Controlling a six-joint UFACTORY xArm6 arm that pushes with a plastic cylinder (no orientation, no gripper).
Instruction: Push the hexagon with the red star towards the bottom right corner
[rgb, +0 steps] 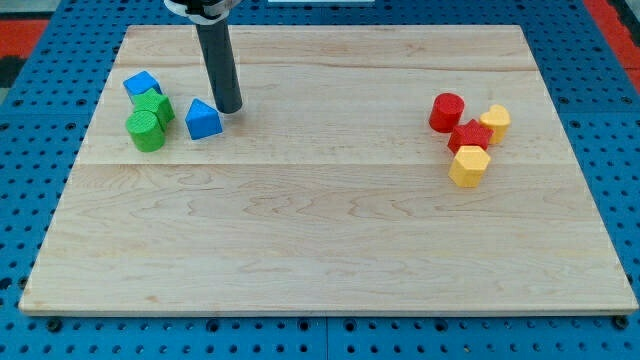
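The yellow hexagon (469, 166) sits on the right side of the table (320, 240), touching the red star (468, 135) just behind it. A red cylinder (446, 111) and a smaller yellow block (495, 122) flank that star. Far left, my tip (229, 108) sits right beside a blue block (203, 120), near a green cylinder (146, 130), another green block (157, 105) and a blue cube (141, 84). No jaws here, just a rod holding nothing.

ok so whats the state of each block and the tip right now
my tip: down on the wooden board, just right of blue triangular block
blue cube, green star block, green cylinder: clustered
red cylinder, red star block, yellow hexagon block, small yellow block: clustered
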